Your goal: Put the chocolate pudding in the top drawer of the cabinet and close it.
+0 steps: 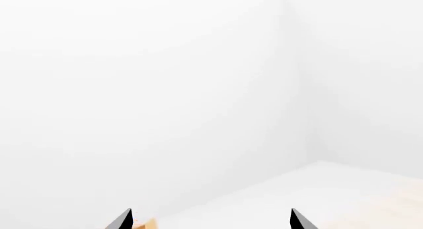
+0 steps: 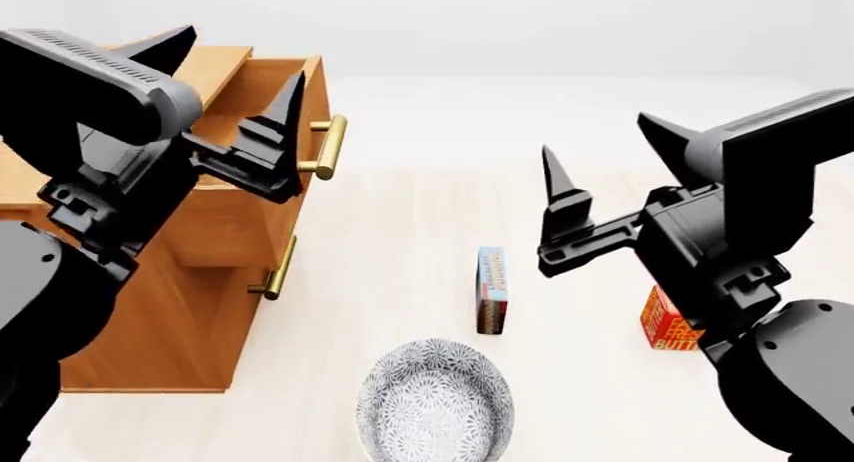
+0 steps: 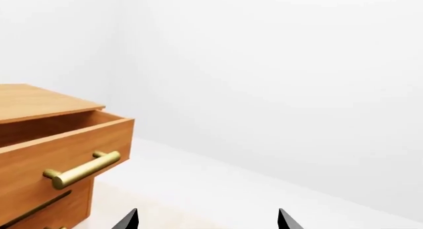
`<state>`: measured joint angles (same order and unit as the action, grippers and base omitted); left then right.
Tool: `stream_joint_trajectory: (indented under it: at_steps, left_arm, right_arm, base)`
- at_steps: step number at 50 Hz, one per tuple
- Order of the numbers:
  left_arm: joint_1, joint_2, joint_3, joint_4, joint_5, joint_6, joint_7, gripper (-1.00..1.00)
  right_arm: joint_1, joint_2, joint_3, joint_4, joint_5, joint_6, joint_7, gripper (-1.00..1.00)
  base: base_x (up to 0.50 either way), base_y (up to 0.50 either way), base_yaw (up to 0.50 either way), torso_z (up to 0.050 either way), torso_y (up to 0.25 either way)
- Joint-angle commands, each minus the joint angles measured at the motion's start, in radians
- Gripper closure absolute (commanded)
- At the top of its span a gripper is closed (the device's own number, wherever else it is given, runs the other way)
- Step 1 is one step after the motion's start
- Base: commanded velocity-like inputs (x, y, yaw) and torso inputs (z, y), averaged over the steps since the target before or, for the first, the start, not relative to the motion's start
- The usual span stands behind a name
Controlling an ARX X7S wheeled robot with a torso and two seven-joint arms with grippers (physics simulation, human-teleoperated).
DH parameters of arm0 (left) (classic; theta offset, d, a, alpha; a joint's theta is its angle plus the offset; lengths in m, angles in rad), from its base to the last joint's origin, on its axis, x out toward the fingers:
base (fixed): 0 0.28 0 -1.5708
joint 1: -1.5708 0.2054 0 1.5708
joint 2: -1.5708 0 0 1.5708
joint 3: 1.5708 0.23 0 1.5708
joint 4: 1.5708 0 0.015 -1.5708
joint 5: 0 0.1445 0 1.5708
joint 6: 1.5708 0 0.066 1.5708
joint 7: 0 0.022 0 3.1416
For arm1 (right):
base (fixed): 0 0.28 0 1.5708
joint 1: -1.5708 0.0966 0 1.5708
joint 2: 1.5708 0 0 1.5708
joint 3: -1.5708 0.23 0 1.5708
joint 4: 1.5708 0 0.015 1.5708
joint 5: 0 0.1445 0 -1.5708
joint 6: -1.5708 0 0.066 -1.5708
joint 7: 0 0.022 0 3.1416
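Head view, left half of frame: honey-brown wooden cabinet (image 2: 160, 312), top drawer (image 2: 274, 117) pulled out toward frame centre, horizontal brass bar handle (image 2: 324, 148) on its front. Lower drawer (image 2: 227, 237) shut, with a like brass handle (image 2: 279, 268).

Left claw (image 2: 227, 92), upper left of frame: raised in front of the open top drawer, tips well apart, nothing between them. In the left wrist view, two dark fingertips (image 1: 122, 220) at the bottom edge, spread wide against a white wall; a scrap of wood colour just beside one tip.

Right claw (image 2: 607, 177), right of centre: raised above the surface (image 2: 400, 242), tips wide apart, empty. In the right wrist view, two dark fingertips (image 3: 129, 221) at the bottom edge, far apart; open drawer and brass handle in the left of that frame.

Chocolate pudding (image 2: 491, 290), just below frame centre: slim carton standing on edge on the pale surface, red and blue face above, dark brown end below; outside the drawer, apart from both claws.

Patterned bowl (image 2: 435, 402), bottom centre, near the carton but not touching. Orange-red butter box (image 2: 663, 322), lower right, partly hidden behind the right arm.
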<state>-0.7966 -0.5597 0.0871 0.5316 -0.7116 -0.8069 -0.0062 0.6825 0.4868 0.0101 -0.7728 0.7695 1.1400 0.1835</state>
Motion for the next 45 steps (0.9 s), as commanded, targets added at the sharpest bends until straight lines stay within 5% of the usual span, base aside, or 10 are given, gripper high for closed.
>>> stream_joint_trajectory:
  at_steps: [1, 10, 24, 45]
  left_arm:
    - [-0.202, 0.056, 0.074, -0.207, 0.031, -0.056, 0.007, -1.0]
    - [-0.378, 0.133, 0.181, -0.465, 0.12, -0.066, 0.022, -1.0]
    - [-0.435, 0.172, 0.246, -0.543, 0.144, -0.101, 0.022, -1.0]
    - [-0.616, 0.269, 0.341, -0.957, 0.244, -0.07, 0.059, -1.0]
  right_arm:
    - [0.011, 0.001, 0.013, -0.005, 0.012, 0.01, 0.018, -1.0]
    - [0.081, 0.016, 0.026, 0.021, 0.022, 0.027, 0.021, -1.0]
    - [0.272, 0.051, -0.019, 0.281, -0.036, -0.008, -0.053, -1.0]
    - [0.257, 0.05, -0.043, 0.318, -0.066, -0.044, -0.048, -1.0]
  base:
    - [0.0, 0.0, 0.0, 0.0, 0.0]
    - [0.0, 0.0, 0.0, 0.0, 0.0]
    - [0.0, 0.0, 0.0, 0.0, 0.0]
    - [0.0, 0.0, 0.0, 0.0, 0.0]
